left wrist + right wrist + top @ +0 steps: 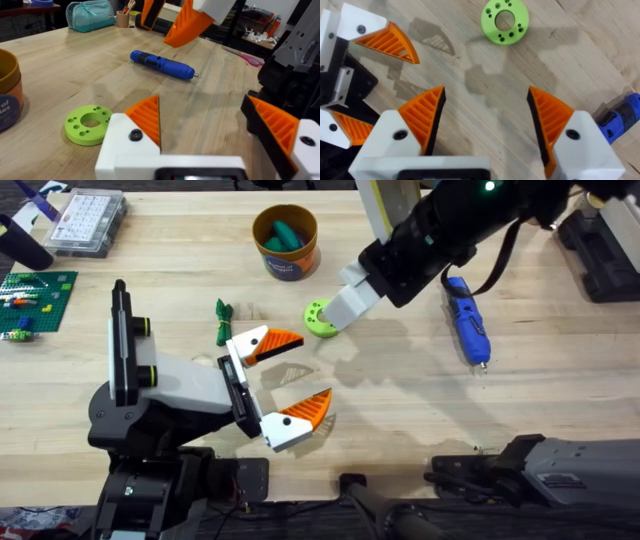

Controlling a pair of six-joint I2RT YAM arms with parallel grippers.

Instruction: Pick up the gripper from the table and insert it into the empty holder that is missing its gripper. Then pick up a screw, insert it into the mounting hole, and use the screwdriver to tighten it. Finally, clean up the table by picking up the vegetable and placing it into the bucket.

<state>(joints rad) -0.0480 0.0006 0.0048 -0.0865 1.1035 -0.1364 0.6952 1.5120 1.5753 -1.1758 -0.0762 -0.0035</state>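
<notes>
Nearest the arms' bases, the left gripper (288,393) hovers low over the table (400,410) with its white fingers and orange ribbed pads (306,410) spread wide apart, nothing between them; just beyond it, close to its upper finger, lies the vegetable (222,319), slender and dark green, flat on the planks; a little further to the right sits the lime green ring (319,319), a flat disc with small holes around its centre, resting on the wood; the right gripper (485,120) is held above the ring, reaching in from the far right, and in the right wrist view its orange pads (422,117) stand widely separated with only bare wood between them, so it holds nothing; to the right of the ring and well apart from it, the screwdriver (466,321) lies on the table, bright blue, its thin metal tip pointing toward the near edge; farther back stands the bucket (285,242), orange-yellow with a dark blue label band, upright, with teal pieces (283,236) inside; at the far left corner rest a clear parts box (87,221) and a green baseplate (35,298).
</notes>
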